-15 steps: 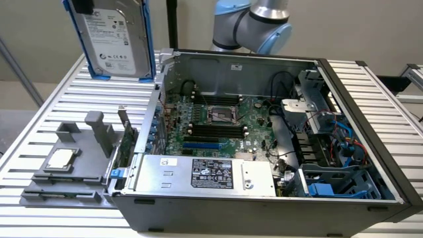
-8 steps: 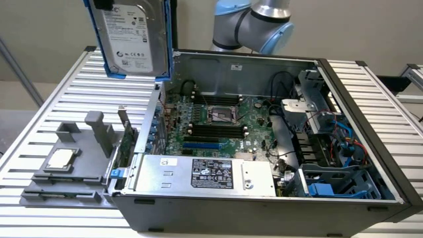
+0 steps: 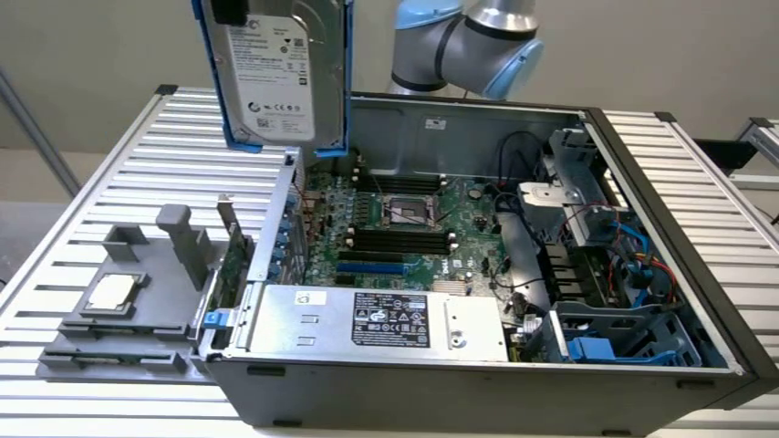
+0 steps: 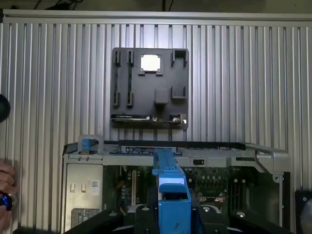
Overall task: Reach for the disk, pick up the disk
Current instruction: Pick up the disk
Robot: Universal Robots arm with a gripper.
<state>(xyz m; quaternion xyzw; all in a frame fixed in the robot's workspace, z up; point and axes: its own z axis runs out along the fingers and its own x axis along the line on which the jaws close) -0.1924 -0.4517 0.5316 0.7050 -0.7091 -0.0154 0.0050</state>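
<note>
The disk [image 3: 277, 73] is a silver-grey hard drive with a white printed label and blue carrier rails. It hangs upright in the air, high at the exterior view's left, above the left wall of the open computer case [image 3: 658, 228]. In the wrist view its blue rail [image 4: 170, 187] runs edge-on between the dark fingers [image 4: 141, 217] of my gripper [image 4: 171, 219]. The gripper is shut on the disk's sides. In the exterior view the disk's top end is cut off by the picture's edge.
Inside the case lie a motherboard [image 3: 402, 219], a silver power supply with a black label [image 3: 378, 319] and blue drive bays [image 3: 608, 342]. A grey tray [image 3: 116, 315] holding a small square chip [image 3: 112, 290] sits on the slatted table [image 3: 73, 210]. A person's hand [image 4: 5, 187] is at the wrist picture's edge.
</note>
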